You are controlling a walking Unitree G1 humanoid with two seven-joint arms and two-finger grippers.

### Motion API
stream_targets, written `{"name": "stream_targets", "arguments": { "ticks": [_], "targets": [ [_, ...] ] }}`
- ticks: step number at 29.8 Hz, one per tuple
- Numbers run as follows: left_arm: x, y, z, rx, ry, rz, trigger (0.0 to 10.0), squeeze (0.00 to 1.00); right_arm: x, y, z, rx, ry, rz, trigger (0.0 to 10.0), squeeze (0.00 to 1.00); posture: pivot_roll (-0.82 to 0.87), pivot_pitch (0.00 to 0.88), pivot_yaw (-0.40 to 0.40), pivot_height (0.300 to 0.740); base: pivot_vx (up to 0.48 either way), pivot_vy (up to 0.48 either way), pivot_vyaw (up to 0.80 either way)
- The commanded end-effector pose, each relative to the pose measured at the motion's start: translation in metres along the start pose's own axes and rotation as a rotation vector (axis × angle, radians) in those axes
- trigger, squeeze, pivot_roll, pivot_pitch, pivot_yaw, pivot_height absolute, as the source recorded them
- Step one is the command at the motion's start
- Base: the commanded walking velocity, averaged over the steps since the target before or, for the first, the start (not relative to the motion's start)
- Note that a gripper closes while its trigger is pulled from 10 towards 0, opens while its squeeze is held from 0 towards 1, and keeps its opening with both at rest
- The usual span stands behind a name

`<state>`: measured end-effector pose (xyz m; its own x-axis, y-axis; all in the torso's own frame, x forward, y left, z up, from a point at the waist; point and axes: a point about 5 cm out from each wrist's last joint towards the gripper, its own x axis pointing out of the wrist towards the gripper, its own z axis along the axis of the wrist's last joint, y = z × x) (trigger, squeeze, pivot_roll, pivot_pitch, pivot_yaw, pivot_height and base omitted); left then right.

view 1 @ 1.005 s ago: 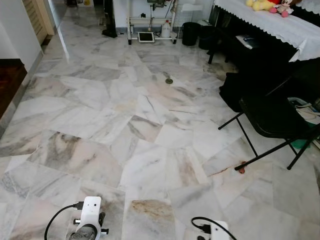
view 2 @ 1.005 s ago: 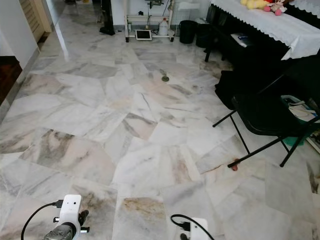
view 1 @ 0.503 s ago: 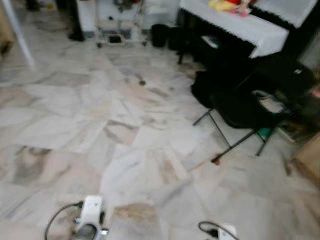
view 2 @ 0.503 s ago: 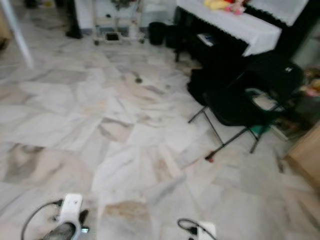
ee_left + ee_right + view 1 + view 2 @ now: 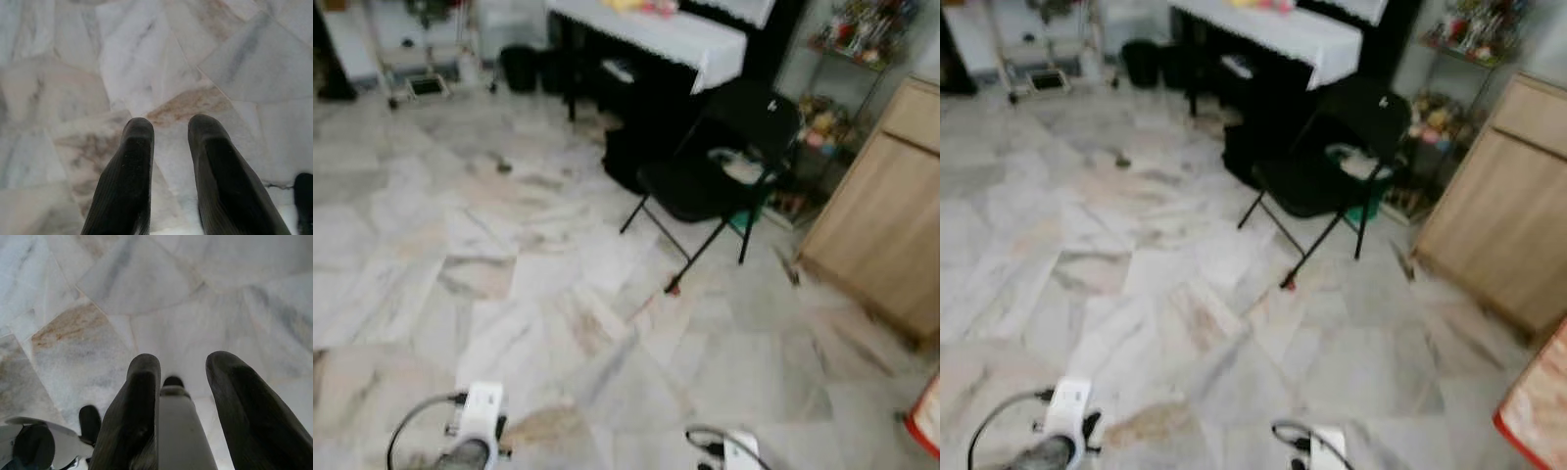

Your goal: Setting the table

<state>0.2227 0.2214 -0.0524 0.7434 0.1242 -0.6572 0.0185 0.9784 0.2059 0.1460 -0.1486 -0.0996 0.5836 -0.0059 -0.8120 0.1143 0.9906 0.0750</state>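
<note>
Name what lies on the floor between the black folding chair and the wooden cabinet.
Only bare marble floor lies between the black folding chair and the wooden cabinet, as the left eye view shows.

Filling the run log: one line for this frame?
phase: walking, view blurred | left hand: open, empty, over marble floor | right hand: open | ahead: black folding chair, wooden cabinet

A pale marble floor (image 5: 558,284) veined in grey and brown spreads across the room. On it stand a black folding chair (image 5: 710,166), a light wooden cabinet (image 5: 881,225) and a dark table draped in white cloth (image 5: 656,34). The view is blurred.
</note>
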Motion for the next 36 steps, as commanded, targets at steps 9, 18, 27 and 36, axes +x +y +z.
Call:
{"name": "stream_targets", "arguments": {
  "ticks": [9,18,27,36],
  "targets": [
    [0.002,0.008,0.006,0.030,-0.005,-0.006,10.0,0.00,0.002,0.009,0.003,0.034,0.001,-0.011,10.0,0.00,0.13,0.000,0.025,0.724,0.000,0.000,-0.67],
    [0.001,0.000,0.003,0.020,0.002,-0.013,10.0,0.00,0.002,0.002,0.006,0.025,-0.007,-0.023,10.0,0.00,0.12,0.000,0.005,0.724,0.000,0.000,-0.59],
    [-0.001,-0.004,-0.006,-0.010,0.025,-0.017,10.0,0.00,0.004,0.003,0.018,-0.042,-0.054,-0.006,10.0,0.00,0.13,0.000,-0.020,0.724,0.000,0.000,0.00],
    [-0.003,0.001,-0.012,-0.019,0.045,-0.007,10.0,0.00,0.002,-0.046,0.039,-0.057,-0.117,-0.055,10.0,0.00,0.12,0.000,-0.016,0.724,0.000,0.000,0.00]
  ]
}}
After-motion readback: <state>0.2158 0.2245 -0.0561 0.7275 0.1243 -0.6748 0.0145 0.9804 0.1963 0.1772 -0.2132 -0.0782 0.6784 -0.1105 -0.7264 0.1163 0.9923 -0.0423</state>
